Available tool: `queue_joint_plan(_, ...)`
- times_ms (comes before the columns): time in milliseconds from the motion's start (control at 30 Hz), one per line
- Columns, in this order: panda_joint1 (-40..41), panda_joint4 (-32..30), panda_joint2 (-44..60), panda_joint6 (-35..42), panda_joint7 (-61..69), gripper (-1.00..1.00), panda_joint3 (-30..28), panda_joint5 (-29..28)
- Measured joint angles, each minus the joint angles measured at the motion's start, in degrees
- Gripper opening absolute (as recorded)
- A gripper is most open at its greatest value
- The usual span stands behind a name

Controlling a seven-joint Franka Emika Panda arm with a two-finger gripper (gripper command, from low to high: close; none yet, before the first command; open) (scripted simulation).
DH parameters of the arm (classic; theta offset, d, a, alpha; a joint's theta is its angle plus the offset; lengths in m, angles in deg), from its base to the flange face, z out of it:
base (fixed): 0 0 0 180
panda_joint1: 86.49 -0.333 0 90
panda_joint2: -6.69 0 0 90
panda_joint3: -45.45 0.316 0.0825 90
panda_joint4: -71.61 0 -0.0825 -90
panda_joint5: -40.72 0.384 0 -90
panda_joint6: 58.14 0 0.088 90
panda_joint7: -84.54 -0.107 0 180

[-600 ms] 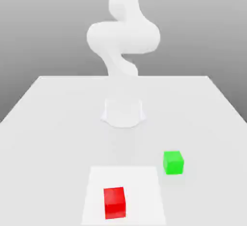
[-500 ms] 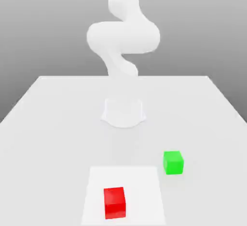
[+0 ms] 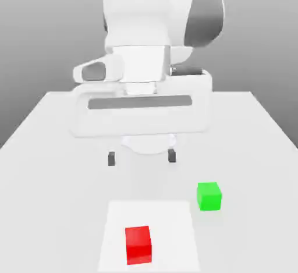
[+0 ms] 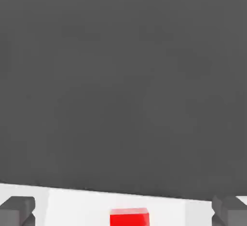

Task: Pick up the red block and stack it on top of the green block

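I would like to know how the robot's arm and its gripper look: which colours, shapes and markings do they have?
The arm is white and rounded, with a grey curved panel on one joint. The hand is a wide white box with a long grey stripe across its face and a grey oval patch on its upper corner. The gripper has two small dark grey, blocky fingers. No cables or lettering are visible.
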Motion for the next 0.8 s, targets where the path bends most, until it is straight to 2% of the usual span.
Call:
queue_joint_plan(167, 0.43, -2.58, 10.32, -4.40, 1.54, 0.00, -0.15, -0.61)
queue_joint_plan(333, 1.42, -1.83, 20.68, -12.26, 2.74, 0.00, 1.00, 0.45)
queue_joint_plan(367, 1.70, -1.57, 22.50, -13.78, 2.97, -1.00, 1.33, 0.74)
queue_joint_plan(600, 1.84, -1.53, 22.82, -14.02, 2.91, -1.00, 1.47, 0.67)
queue_joint_plan(800, 0.71, -4.24, 11.86, -5.77, 2.63, -1.00, 1.60, -0.85)
